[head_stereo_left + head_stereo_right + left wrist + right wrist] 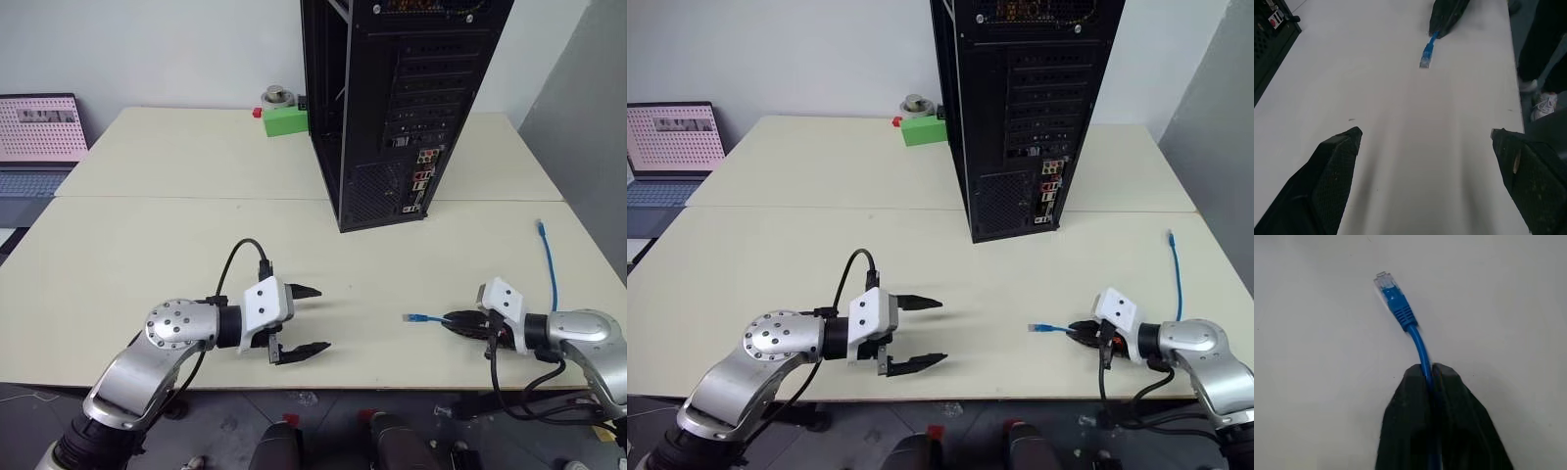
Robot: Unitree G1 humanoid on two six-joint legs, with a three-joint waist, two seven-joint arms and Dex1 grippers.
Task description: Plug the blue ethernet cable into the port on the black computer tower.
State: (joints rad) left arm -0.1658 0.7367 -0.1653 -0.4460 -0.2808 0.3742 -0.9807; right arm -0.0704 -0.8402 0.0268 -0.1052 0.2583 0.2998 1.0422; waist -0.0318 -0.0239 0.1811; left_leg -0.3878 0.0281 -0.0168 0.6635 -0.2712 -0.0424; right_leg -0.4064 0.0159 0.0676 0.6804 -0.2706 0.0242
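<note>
Blue ethernet cable: no readable label.

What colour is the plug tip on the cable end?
Clear, on a blue boot; plug tip shows best in the right wrist view.

Blue ethernet cable: thin bright blue cord lying on the cream table at the right edge; one clear plug end sticks out just above the tabletop, the other end rests farther back.

Black computer tower: tall black case, upright at the table's middle, perforated rear panel with slot covers and small coloured connectors facing forward.

Port: too small to pick out.
</note>
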